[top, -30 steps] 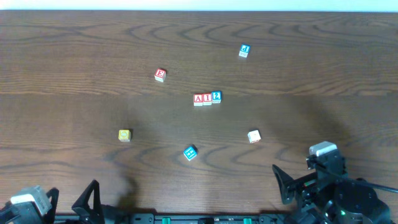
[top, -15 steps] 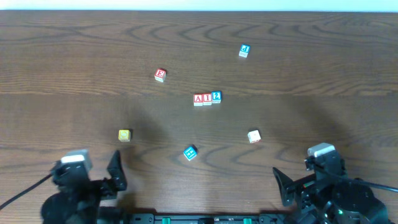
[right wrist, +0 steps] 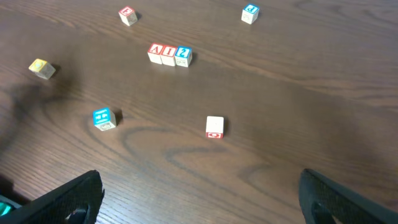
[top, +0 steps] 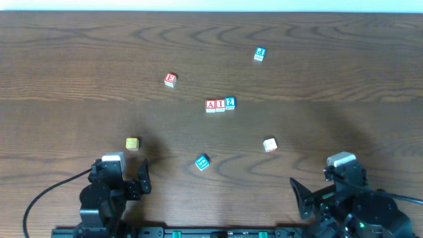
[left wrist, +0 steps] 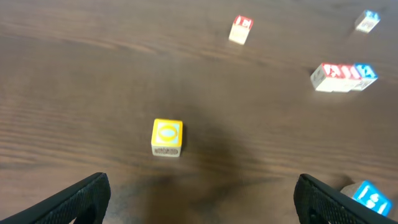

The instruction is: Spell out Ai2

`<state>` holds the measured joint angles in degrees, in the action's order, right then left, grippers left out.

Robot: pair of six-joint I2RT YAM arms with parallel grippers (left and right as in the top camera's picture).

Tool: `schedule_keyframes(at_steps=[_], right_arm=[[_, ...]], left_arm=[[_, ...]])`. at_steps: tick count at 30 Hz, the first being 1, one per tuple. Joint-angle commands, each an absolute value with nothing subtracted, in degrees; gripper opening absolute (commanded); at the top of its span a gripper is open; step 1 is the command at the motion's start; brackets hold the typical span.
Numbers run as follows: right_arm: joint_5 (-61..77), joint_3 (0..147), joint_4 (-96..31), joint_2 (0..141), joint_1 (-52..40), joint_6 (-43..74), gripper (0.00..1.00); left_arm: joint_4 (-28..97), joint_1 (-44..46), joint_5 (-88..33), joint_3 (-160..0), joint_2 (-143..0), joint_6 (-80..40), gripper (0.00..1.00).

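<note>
A (top: 211, 105), I (top: 220, 105) and 2 (top: 230, 102) sit touching in 1 row mid table (top: 344, 73), 2 at the 3 o'clock end. Left gripper (left wrist: 200, 180) and right gripper (right wrist: 200, 177) both gape wide, empty, at 6 o'clock. The blocks look light, stiff and smooth: pinch 2 flat opposite faces.

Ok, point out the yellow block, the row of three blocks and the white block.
yellow block (left wrist: 166, 132), left wrist view, on its top face.
row of three blocks (top: 220, 104), overhead view, on the middle block.
white block (right wrist: 214, 124), right wrist view, on its top face.
</note>
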<state>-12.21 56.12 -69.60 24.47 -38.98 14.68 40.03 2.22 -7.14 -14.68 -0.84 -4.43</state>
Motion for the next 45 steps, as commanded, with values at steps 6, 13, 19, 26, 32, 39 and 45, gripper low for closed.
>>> schedule_keyframes(at_steps=[6, 13, 19, 26, 32, 39, 45], right_arm=[[-12.38, 56.12, -69.71, 24.27, -39.4, 15.42, 0.99], [-12.38, 56.12, -69.71, 24.27, -39.4, 15.42, 0.99], [-12.38, 56.12, -69.71, 24.27, -39.4, 15.42, 0.99], [-12.38, 56.12, -69.71, 24.27, -39.4, 15.42, 0.99], [-18.22, 54.13, -69.47, 23.4, -36.82, 6.98, 0.99], [-10.41, 35.29, -55.61, 14.9, -17.02, 2.04, 0.99], [-5.19, 20.32, -48.66, 6.11, -12.8, 2.13, 0.99]], left_arm=[[38.0, 1.8, -7.51, -9.08, -0.21, -3.9, 0.95], [38.72, 1.89, -7.07, -9.21, -0.25, -3.81, 0.95], [38.72, 1.89, -7.07, -9.21, -0.25, -3.81, 0.96], [38.72, 1.89, -7.07, -9.21, -0.25, -3.81, 0.95], [38.72, 1.89, -7.07, -9.21, -0.25, -3.81, 0.95], [38.72, 1.89, -7.07, -9.21, -0.25, -3.81, 0.95], [38.72, 1.89, -7.07, -9.21, -0.25, -3.81, 0.95]])
